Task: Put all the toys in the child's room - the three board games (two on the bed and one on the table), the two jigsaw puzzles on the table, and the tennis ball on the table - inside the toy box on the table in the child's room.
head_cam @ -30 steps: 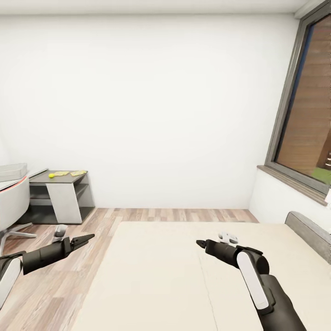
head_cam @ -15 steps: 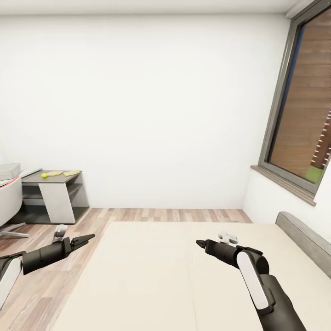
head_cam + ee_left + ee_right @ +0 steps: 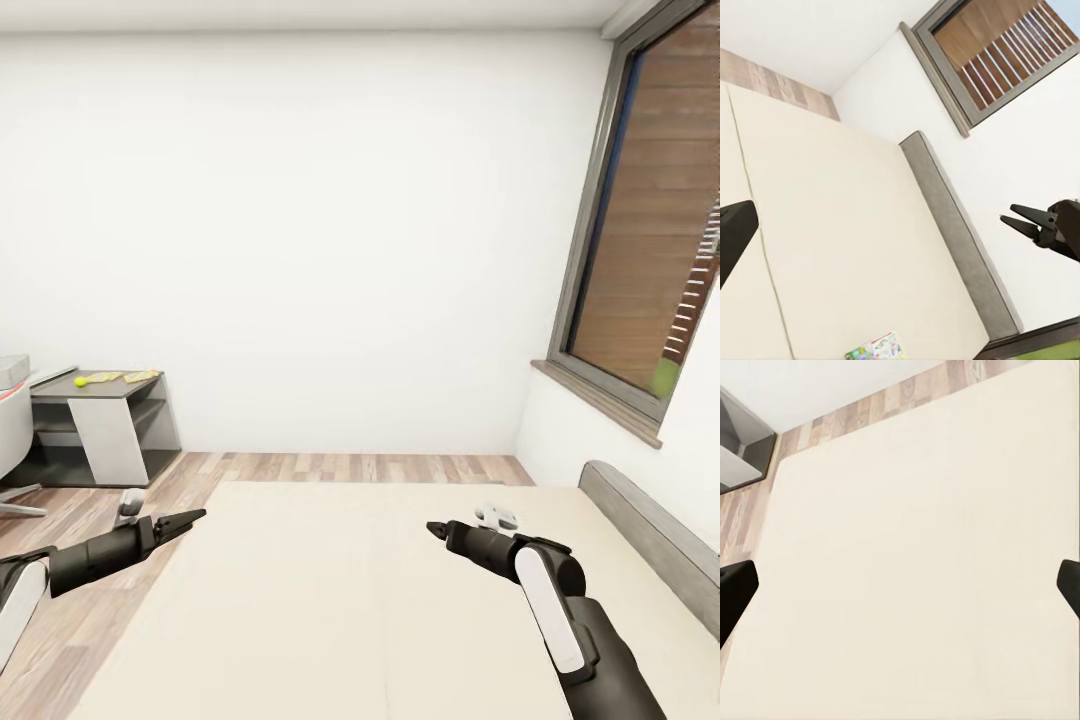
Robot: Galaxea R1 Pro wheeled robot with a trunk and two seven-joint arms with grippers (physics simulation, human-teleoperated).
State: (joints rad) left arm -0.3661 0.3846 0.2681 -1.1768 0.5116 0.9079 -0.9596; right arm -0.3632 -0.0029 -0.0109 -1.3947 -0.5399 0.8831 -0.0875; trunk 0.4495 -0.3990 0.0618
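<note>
Facing a white wall, the head view is taking in the bed [image 3: 330, 600] below and the table [image 3: 100, 385] far off at the left edge, by the wall. On that dark table end the ball [image 3: 80, 381] is sitting just beside two thin puzzles [image 3: 122, 377], all well apart from the bed. A window [image 3: 645, 230] is standing at the right, with the grey headboard [image 3: 650, 535] under it and plank floor [image 3: 370, 467] running along the wall.

The left wrist view is showing what the head view is not: a board game [image 3: 877, 348] with a green and printed cover is lying flat on the bed [image 3: 832, 225], near the headboard [image 3: 960, 240]. It is also catching the right gripper [image 3: 1018, 217] against the wall, its two tips slightly parted. The right wrist view is looking down over the plain bed cover [image 3: 922, 555] with a strip of floor [image 3: 870, 409] and a corner of the table [image 3: 742, 442] beyond.

Against the earlier head frames, the whole picture is shifting: the table is sliding leftward, the window and headboard are coming further in. That is the camera turning; both arms are keeping the same places in the frame.

The left gripper [image 3: 196, 516] is pointing inward over the bed's left edge, arm nearly level, its tips wide apart and holding nothing. The right gripper [image 3: 432, 529] is hanging over the middle of the bed, forearm rising from the lower right, empty too.
</note>
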